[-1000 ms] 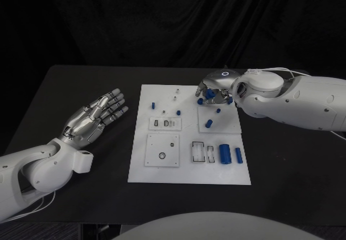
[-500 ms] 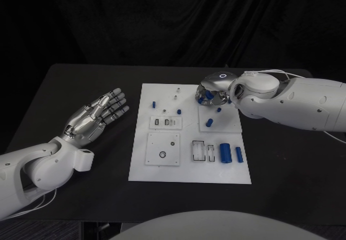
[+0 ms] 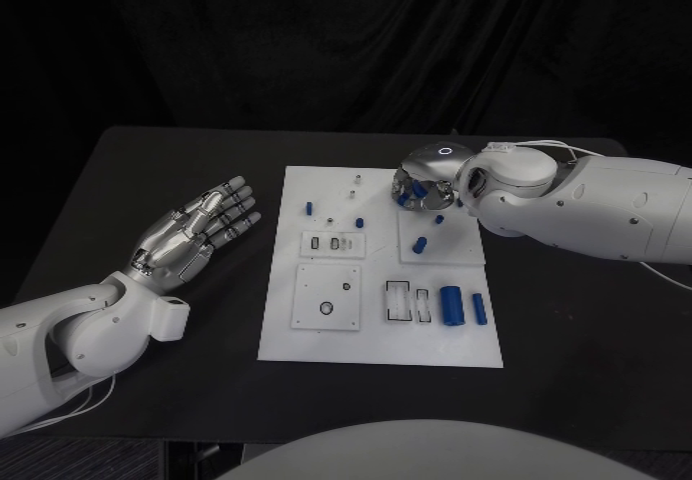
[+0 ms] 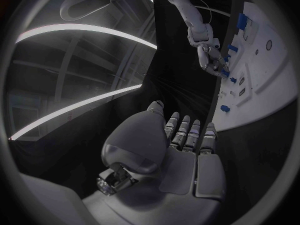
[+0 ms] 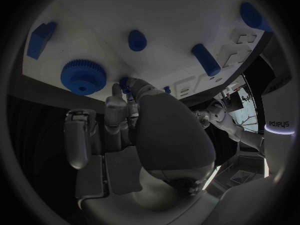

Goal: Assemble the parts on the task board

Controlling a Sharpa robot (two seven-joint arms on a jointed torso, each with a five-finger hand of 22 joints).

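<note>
We're still early in this one, as far as we can judge. The task board (image 3: 378, 340) sits in the middle of the surface (image 3: 144, 170) and most of the blue parts are loose on it: a big cylinder (image 3: 450, 305) and a slimmer peg (image 3: 477, 308) lie near the board's right edge, beside the empty slots (image 3: 405, 302), and a few small pegs (image 3: 307, 209) are scattered toward its far end.

Our right hand (image 3: 423, 188) is over the board's far right corner with its fingers curled in around some blue pieces. In the right wrist view a fingertip (image 5: 127, 85) touches a small blue bit just beside the gear (image 5: 83, 76), but we can't tell if it's actually pinching anything.

Our left hand (image 3: 195, 232) hangs off the board's left side, fingers spread, holding nothing.
</note>
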